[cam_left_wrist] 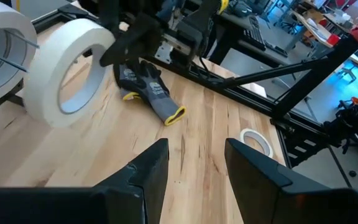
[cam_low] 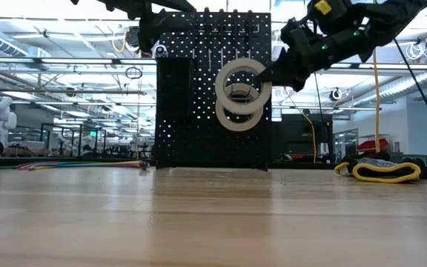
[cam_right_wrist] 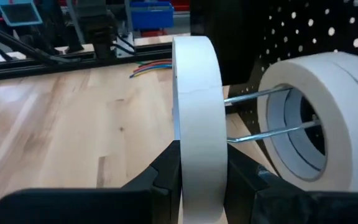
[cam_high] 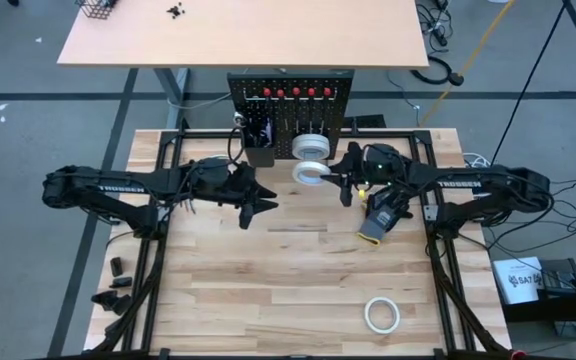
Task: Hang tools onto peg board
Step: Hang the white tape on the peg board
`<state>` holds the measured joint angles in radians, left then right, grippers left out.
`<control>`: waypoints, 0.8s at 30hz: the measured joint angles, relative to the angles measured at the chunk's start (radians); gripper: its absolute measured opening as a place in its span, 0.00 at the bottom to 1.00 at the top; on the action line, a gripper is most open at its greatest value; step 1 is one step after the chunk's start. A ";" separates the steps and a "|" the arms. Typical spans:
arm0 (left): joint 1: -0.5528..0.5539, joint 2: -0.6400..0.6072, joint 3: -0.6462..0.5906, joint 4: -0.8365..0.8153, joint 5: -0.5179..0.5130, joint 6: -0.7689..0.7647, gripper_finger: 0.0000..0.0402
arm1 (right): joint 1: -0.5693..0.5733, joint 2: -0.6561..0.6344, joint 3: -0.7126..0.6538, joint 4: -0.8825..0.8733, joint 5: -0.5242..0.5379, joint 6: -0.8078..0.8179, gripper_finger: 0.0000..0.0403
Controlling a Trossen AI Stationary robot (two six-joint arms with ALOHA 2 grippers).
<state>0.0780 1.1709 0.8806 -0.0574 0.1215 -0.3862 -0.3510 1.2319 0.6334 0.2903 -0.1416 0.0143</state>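
Inspection for you, operator: your right claw is clamped across the band of a white tape roll, holding it on edge in the air. Just ahead of that claw stands the peg board, where more tape rolls hang on a wire hook whose free end points toward the held roll. Whether the held roll touches the hook cannot be told. Below and behind that claw, a glove lies on the table; another loose tape ring lies near the table's front edge. Your left claw hovers released and empty, its tips pointing toward the right claw.
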 joint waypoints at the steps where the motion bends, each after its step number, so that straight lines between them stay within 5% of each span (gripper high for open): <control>1: 0.000 0.000 0.000 0.000 0.000 0.000 0.40 | -0.007 0.010 0.000 0.008 -0.002 -0.002 0.18; 18: 0.000 0.000 0.000 0.003 0.000 0.001 0.40 | -0.101 0.069 0.000 0.043 -0.013 0.000 0.18; 24: 0.000 0.000 0.000 -0.005 0.000 0.008 0.40 | -0.107 0.069 0.000 0.044 -0.013 0.000 0.35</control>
<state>0.0780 1.1709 0.8806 -0.0620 0.1215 -0.3779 -0.4583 1.3014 0.6338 0.3340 -0.1549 0.0143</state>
